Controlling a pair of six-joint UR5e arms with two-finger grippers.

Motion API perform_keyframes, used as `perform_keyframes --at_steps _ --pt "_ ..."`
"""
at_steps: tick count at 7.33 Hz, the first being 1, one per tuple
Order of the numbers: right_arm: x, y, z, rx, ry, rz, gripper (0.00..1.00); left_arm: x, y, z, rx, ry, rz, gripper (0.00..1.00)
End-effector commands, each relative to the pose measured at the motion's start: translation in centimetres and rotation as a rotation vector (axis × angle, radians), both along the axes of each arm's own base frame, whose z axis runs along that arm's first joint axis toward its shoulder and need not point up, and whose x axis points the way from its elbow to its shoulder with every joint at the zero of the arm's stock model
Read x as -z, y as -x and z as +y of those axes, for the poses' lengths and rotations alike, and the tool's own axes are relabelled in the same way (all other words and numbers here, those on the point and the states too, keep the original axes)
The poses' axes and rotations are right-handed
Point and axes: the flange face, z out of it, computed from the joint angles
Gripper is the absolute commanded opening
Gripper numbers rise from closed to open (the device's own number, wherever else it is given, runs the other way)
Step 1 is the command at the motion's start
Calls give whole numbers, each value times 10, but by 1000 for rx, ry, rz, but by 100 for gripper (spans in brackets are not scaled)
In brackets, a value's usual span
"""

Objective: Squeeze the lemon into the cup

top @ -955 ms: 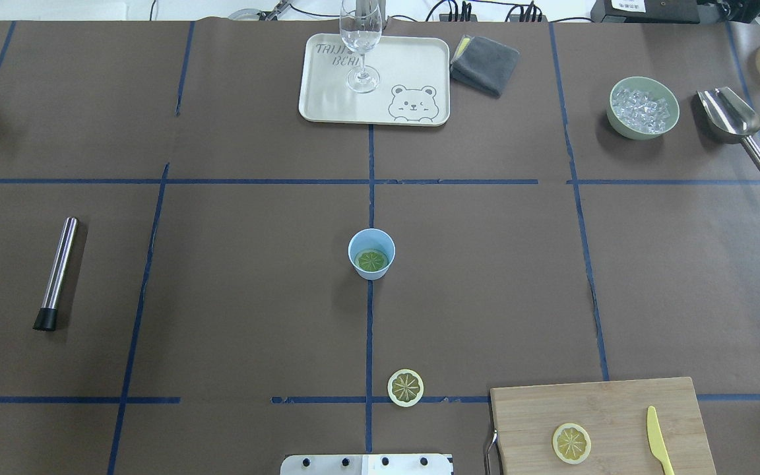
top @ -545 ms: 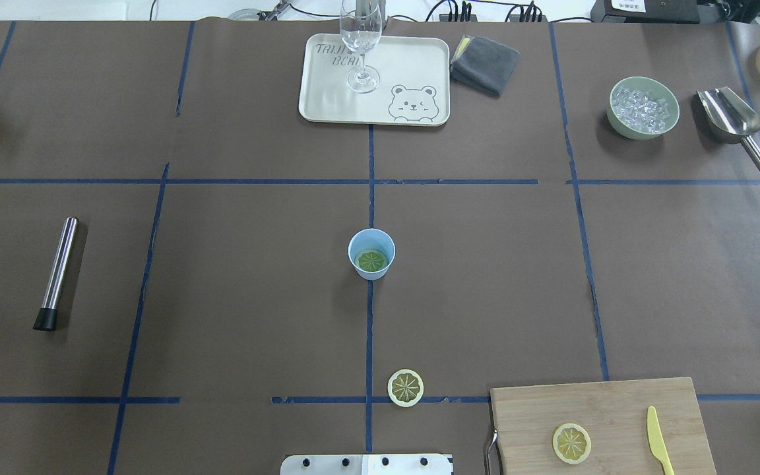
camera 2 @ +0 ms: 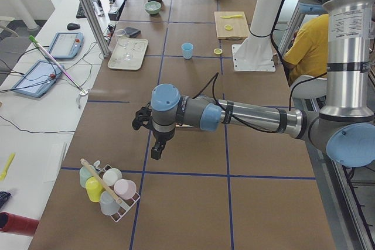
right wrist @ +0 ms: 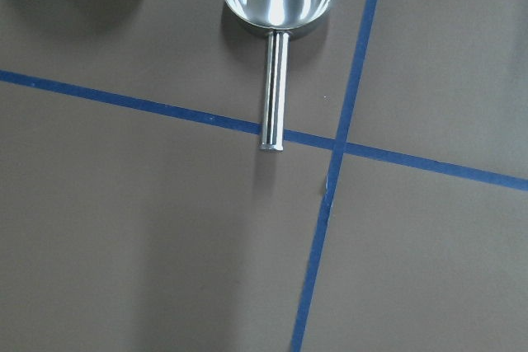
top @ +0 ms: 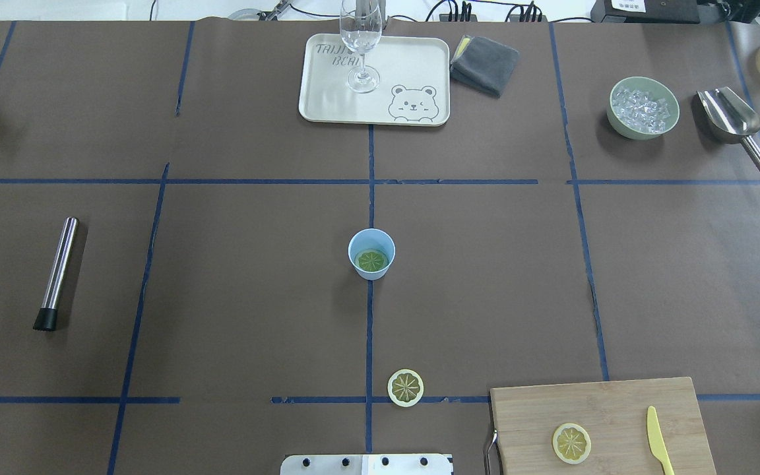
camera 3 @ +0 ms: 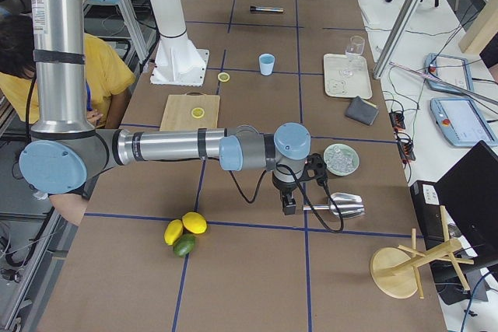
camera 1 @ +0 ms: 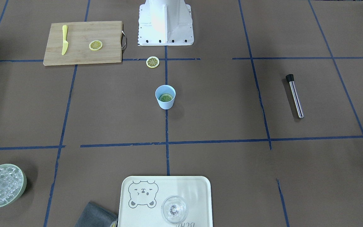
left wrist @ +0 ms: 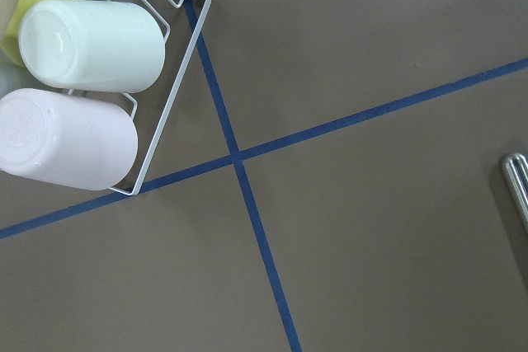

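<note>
Cup [top: 371, 236] upright, long axis vertical, mouth up, lemon slice [top: 372, 260] lying flat inside. It stands on the centre tape line [top: 370, 152], well apart from the bear tray [top: 413, 63], on the robot's side. Nothing has changed since a second ago. Left arm [camera 2: 246, 115] and right arm [camera 3: 163, 145] are stretched level, far out to either side of the tray. Left gripper [camera 2: 157, 147] and right gripper [camera 3: 289, 206] point down; I cannot tell whether they are spread or pressed together.

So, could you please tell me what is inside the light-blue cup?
One round, greenish citrus slice lies flat on the bottom of the cup. Whatever is beneath the slice, juice included, is covered and cannot be seen.
</note>
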Motion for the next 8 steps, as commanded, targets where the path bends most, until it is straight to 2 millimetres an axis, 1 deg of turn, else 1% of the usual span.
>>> perform_keyframes --at_steps 1,2,3,4,6,8 --pt "-4 -2 4 -3 4 64 100 -4 2 9 4 92 -1 100" --pt "-6 -2 6 -2 16 58 100 -3 2 13 2 162 -5 100" --pt "-3 0 7 1 62 30 100 2 2 18 2 175 -5 100" --pt "0 1 12 2 72 17 100 -2 2 18 2 174 -5 100" --pt "-6 0 12 5 73 36 100 -3 1 15 -1 174 -3 100" --pt "-10 1 13 7 80 35 100 1 -7 20 -16 198 133 100"
